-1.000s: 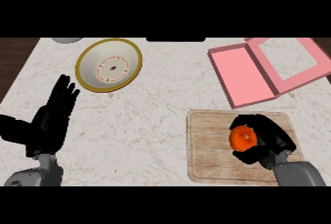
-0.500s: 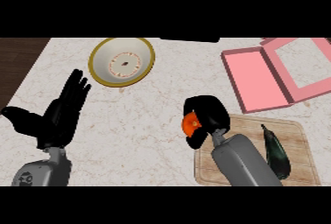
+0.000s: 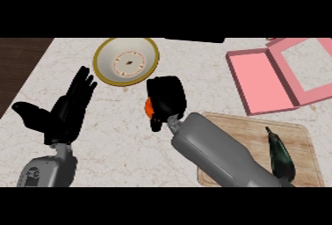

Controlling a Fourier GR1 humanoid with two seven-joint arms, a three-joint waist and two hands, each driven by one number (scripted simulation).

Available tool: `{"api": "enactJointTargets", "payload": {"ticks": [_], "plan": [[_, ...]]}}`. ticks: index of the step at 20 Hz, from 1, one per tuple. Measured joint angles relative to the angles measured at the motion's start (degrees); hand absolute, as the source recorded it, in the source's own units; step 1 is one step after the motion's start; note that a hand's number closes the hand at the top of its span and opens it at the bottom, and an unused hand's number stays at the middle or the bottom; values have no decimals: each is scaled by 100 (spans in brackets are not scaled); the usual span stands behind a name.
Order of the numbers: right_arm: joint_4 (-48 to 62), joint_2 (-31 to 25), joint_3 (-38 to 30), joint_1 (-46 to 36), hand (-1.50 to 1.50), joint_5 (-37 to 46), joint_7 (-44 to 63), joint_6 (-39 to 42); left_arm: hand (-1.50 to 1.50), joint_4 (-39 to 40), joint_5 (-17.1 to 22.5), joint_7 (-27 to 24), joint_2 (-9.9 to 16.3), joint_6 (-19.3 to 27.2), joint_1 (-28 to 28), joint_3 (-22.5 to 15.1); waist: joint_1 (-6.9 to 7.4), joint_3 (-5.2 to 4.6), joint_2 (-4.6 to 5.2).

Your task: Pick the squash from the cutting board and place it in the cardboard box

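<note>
Pale marbled counter (image 3: 130,145) spreads out under me, with a strip of dark wood at its left edge. Nearest to me, my right forearm comes up from the lower edge and crosses the left corner of the wooden cutting board (image 3: 298,145), which sits to the right of my right hand. On that board, right of my forearm, lies a dark green, long vegetable (image 3: 280,151), pointed end away from me. My right hand (image 3: 167,99) is out over bare counter, left of the board, fingers curled round an orange squash (image 3: 148,107); only an orange sliver shows at the hand's left side, the rest is hidden by my fingers. Well to the left, my left hand (image 3: 65,110) rests spread, fingers straight and pointing up, thumb out to the left, nothing in it. Just beyond my right hand, up and to the left, sits a round plate (image 3: 107,55) with a yellow rim. Further off to the right of my right hand lies the pink box (image 3: 262,81), lid open.
</note>
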Motion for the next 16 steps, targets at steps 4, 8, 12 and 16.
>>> {"api": "enactJointTargets", "payload": {"ticks": [4, 8, 12, 16], "plan": [[88, 13, 495, -884, 150, -532, 488, -228, 0, 96, 14, -1, 32, 25, -75, 92, -71, -3, -16], [-19, 17, 497, -1417, 150, -696, 1162, -947, 0, 83, 42, 40, 46, 20, -39, 125, -143, -3, -43], [150, 8, 323, -1898, 150, -481, 1659, -1413, 0, 23, 50, -53, 60, 32, 123, 188, -267, -3, -63], [457, -10, 38, -2271, 150, -150, 1868, -1608, 0, -40, 4, -26, 68, 101, 169, 212, -380, -2, -74]]}}
